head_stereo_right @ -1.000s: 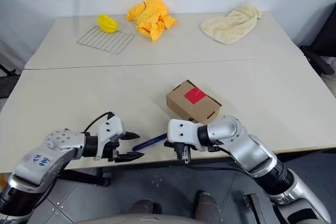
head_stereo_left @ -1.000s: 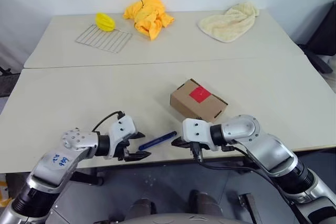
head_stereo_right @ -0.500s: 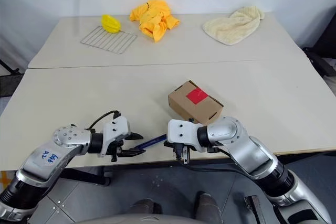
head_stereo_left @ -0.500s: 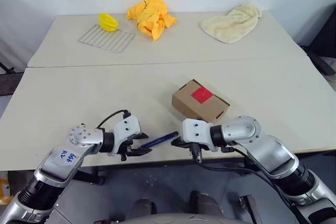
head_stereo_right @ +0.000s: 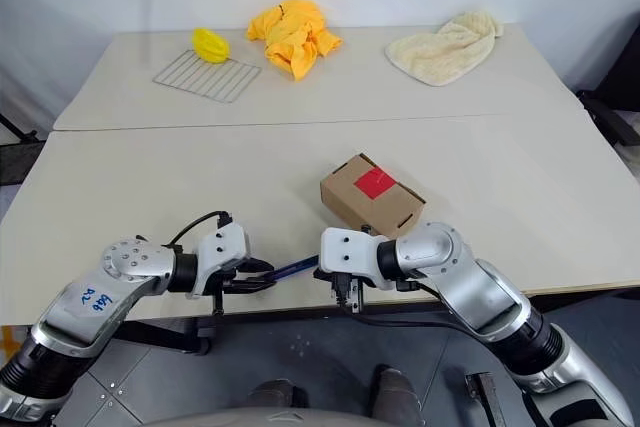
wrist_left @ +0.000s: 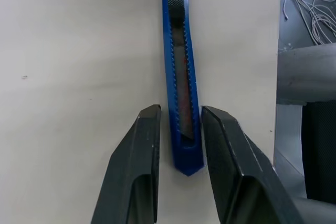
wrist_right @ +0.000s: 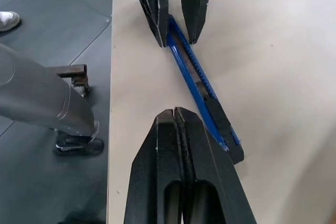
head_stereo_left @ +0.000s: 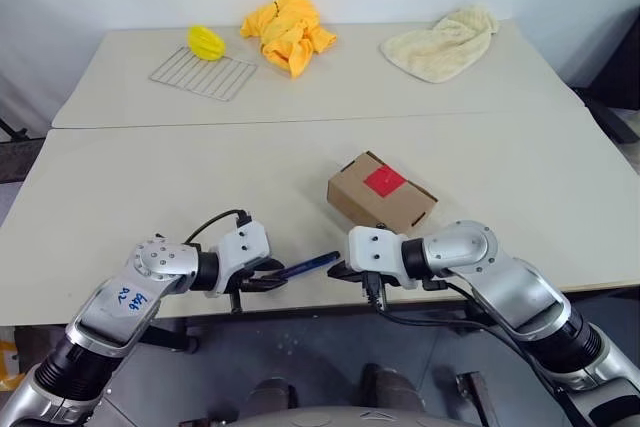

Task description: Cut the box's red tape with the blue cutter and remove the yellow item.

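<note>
So we're sitting at the near edge of the table (head_stereo_left: 150, 207) with our left gripper (wrist_left: 178, 124) lined up over the tail end of the blue cutter (wrist_left: 181, 72), which is lying flat on the tabletop close to the front edge. Our fingers (wrist_left: 144, 150) are partly open and straddling the cutter's end, one on each side; from the left wrist view we're seeing slim gaps on both sides, so we can't tell that they're actually gripping it. Our right gripper (wrist_right: 175, 116) is hovering just beside the cutter's other end with its two fingers pressed flat together, holding nothing. In the right wrist view the cutter (wrist_right: 202, 85) is running diagonally between the two grippers. The box (head_stereo_left: 381, 192) is sitting on the table just beyond our right gripper, flaps down, with the red tape (head_stereo_left: 382, 181) on its top face. Far back on the table we're looking at a wire rack (head_stereo_left: 203, 73) with a lemon-shaped yellow thing (head_stereo_left: 205, 42) at its far corner, a crumpled yellow-orange cloth (head_stereo_left: 287, 29) beside it, and a pale cream towel (head_stereo_left: 437, 42) off to the right.
</note>
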Motion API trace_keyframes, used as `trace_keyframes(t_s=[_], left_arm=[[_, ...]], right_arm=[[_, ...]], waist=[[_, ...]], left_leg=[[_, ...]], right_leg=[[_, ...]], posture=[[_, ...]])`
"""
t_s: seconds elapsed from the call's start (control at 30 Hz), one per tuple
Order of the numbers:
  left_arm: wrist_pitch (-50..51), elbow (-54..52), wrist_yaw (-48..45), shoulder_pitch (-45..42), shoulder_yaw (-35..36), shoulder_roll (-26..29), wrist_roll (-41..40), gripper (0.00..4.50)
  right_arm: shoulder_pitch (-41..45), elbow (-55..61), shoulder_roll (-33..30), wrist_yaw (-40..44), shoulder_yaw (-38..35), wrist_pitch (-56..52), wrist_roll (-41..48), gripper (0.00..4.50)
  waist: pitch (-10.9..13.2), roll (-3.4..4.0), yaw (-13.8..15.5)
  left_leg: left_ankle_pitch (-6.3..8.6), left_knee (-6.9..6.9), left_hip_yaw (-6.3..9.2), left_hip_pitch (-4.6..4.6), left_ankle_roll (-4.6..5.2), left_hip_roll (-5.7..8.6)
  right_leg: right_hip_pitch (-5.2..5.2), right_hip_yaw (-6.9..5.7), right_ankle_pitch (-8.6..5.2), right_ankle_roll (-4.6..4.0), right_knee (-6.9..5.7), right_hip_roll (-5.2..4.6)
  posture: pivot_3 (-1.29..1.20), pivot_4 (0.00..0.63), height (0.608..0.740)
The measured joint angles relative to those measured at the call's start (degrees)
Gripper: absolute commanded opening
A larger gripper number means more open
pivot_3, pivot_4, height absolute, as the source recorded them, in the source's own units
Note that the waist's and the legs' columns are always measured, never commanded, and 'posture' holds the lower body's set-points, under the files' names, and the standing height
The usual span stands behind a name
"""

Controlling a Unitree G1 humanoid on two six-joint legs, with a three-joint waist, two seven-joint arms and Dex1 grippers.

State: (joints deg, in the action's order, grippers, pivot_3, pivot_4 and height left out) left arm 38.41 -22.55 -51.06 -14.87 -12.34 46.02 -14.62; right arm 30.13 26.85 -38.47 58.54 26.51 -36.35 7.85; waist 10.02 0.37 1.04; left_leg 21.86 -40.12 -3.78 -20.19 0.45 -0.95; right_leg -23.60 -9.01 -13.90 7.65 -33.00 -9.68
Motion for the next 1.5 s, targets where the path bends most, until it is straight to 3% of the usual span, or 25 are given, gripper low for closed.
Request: trace_keyframes(t_s=[0.17, 0.2, 0.3, 0.83, 1.03, 1.5], left_arm=[[-0.2, -0.7, 0.0, 0.2, -0.3, 0.2, 0.6, 1.34], [-0.2, -0.9, 0.0, 0.3, -0.3, 0.2, 0.7, 0.98], [-0.2, -1.6, 0.0, 0.5, -0.7, 0.4, 1.2, 0.44], [-1.5, -2.3, -0.9, 0.5, -1.7, 1.9, 1.7, 0.44], [-4.9, -2.8, -4.0, 0.2, -2.5, 7.5, 3.2, 0.44], [-5.4, -4.9, -4.5, 2.4, -1.0, 11.2, 3.8, 0.43]], right_arm=[[0.0, 0.0, 0.0, 0.1, 0.0, 0.0, 0.0, 0.0], [0.0, 0.0, -0.1, 0.2, 0.0, 0.0, 0.0, 0.0], [0.0, 0.0, -0.1, 0.2, 0.0, 0.0, 0.0, 0.0], [0.0, 0.0, -0.1, 0.3, 0.0, 0.1, 0.1, 0.0], [1.9, -1.9, 1.7, -0.4, -2.0, -0.5, 1.3, 0.0], [2.3, -5.3, 3.2, -0.2, 4.4, 2.4, -3.9, 0.0]], waist=[[0.0, 0.0, 0.0], [0.0, 0.0, 0.0], [0.0, 0.0, 0.0], [0.0, 0.01, 0.0], [0.0, 0.01, -1.1], [0.0, 0.01, -1.9]], left_leg=[[0.0, 0.0, 0.0, 0.0, 0.0, 0.0], [0.0, 0.0, 0.0, 0.0, 0.0, 0.0], [0.0, 0.0, 0.0, 0.0, 0.0, 0.0], [0.0, 0.01, 0.0, 0.0, 0.0, 0.0], [0.0, 0.07, -0.01, 0.03, -0.03, -0.09], [0.01, 0.08, -0.06, 0.04, -0.15, -0.24]], right_leg=[[0.0, 0.0, 0.0, 0.0, 0.0, 0.0], [0.0, 0.0, 0.0, 0.0, 0.0, 0.0], [0.0, 0.0, 0.0, 0.0, 0.0, 0.0], [0.0, 0.0, 0.0, -0.01, 0.0, 0.0], [-0.02, -0.01, -0.04, -0.08, -0.01, 0.1], [-0.09, 0.01, -0.11, -0.19, -0.1, 0.24]], posture=[[0.0, 0.15, 0.74], [0.0, 0.15, 0.74], [0.0, 0.15, 0.74], [0.0, 0.15, 0.74], [0.0, 0.15, 0.74], [0.0, 0.15, 0.74]])
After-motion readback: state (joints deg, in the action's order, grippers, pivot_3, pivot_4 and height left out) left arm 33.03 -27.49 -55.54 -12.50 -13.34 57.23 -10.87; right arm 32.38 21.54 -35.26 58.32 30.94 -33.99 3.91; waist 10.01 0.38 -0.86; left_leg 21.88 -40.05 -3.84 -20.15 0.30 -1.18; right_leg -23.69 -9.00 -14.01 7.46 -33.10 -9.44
